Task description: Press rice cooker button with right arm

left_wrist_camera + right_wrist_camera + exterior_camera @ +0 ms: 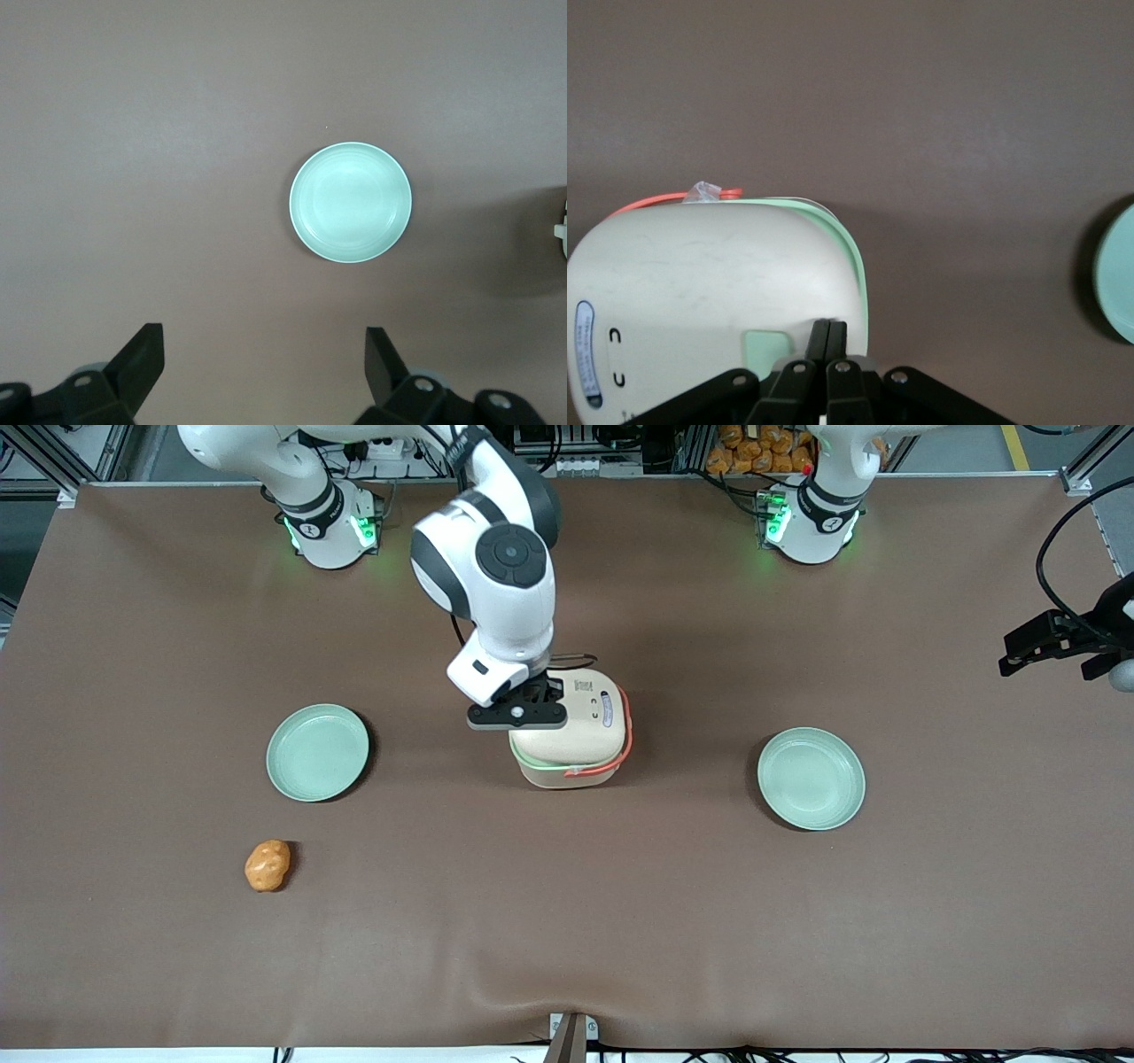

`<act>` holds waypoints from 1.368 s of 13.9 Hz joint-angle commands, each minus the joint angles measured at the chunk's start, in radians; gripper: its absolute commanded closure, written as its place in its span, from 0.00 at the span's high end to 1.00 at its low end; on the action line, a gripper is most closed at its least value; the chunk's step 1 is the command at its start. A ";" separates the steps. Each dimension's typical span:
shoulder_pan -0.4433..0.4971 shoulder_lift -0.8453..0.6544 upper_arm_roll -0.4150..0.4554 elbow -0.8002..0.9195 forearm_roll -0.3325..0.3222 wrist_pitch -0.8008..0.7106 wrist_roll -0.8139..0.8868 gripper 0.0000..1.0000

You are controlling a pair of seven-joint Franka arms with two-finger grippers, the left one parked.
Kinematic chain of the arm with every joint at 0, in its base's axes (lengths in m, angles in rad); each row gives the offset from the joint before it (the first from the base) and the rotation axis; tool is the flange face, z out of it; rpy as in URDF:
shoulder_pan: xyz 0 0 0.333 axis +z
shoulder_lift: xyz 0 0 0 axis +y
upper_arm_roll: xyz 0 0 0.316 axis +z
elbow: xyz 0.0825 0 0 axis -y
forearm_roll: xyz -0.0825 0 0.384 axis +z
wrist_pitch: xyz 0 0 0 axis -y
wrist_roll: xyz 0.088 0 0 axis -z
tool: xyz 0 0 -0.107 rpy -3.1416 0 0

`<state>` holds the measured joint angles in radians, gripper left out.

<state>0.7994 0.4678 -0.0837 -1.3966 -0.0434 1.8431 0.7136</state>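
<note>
The cream-white rice cooker stands mid-table with its lid closed, a coral-red handle and a pale green rim. In the right wrist view its lid fills the foreground. The mint-green button is set into the lid close to the rim and is partly covered by the gripper's body. My right arm's gripper is shut, holding nothing. Its tips are over the lid just beside the button, between the button and the green rim. In the front view the gripper hangs over the cooker's lid and hides the button.
Two round pale-green plates lie on the brown table, one toward the working arm's end and one toward the parked arm's end. An orange lumpy object lies nearer the front camera than the first plate.
</note>
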 commanded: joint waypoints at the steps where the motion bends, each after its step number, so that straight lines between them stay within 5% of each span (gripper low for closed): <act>1: -0.049 -0.041 0.005 0.062 0.031 -0.111 0.001 0.00; 2: -0.071 -0.063 0.005 0.073 0.030 -0.145 -0.003 0.04; 4: -0.124 -0.109 0.004 0.073 0.022 -0.180 -0.009 0.67; 5: -0.162 -0.133 0.007 0.073 0.023 -0.189 -0.020 0.86; 6: -0.195 -0.155 0.007 0.073 0.022 -0.217 -0.058 0.95; 19: -0.647 -0.362 0.007 0.042 0.031 -0.435 -0.551 1.00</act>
<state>0.2090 0.1374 -0.0979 -1.3156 -0.0282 1.4072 0.2011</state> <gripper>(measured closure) 0.000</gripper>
